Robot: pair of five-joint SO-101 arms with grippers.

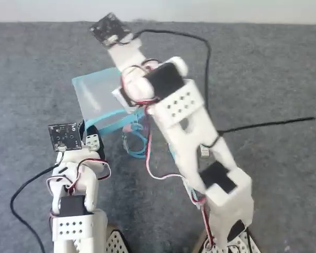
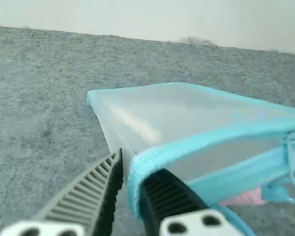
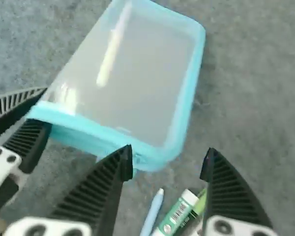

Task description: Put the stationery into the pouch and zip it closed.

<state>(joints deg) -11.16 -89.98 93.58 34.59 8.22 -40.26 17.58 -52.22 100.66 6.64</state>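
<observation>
A translucent pouch (image 1: pixel 95 95) with cyan trim lies on the grey carpet. My left gripper (image 2: pixel 132 189) is shut on the pouch's (image 2: pixel 187 123) cyan corner edge, one ribbed finger (image 2: pixel 101 189) on each side of the trim. My right gripper (image 3: pixel 164 169) hangs open over the pouch's (image 3: pixel 132 78) zip-side edge with nothing between its fingers. Below it lie a blue pen (image 3: pixel 155 209) and a green-and-white tube (image 3: pixel 179 214) on the carpet, outside the pouch. The left gripper (image 3: pixel 14 132) holds the neighbouring corner. A pale stick-like item (image 3: pixel 110 54) shows through the pouch wall.
Grey carpet (image 1: pixel 274 79) spreads around the pouch, with a pale wall (image 2: pixel 162 19) behind. The right arm's body (image 1: pixel 189 126) and its wires (image 1: pixel 142 142) cover the pouch's right side from above. Something pink (image 2: pixel 243 199) peeks out by the zip end.
</observation>
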